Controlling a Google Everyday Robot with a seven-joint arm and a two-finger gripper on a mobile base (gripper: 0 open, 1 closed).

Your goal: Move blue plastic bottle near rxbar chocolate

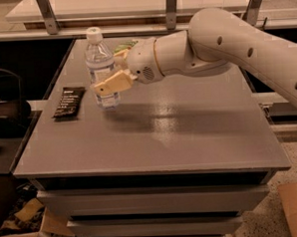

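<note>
The gripper (109, 82), over the camera-left half of the surface (189, 138), has its jaws clamped around the one upright blue plastic bottle (99, 58), near the single rxbar chocolate (69, 101), not touching it.

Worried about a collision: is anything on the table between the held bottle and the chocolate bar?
Nothing visible. The gripper grips the blue plastic bottle close beside the rxbar chocolate, with only bare table between them. The green bag lies behind the arm, off that path.
</note>
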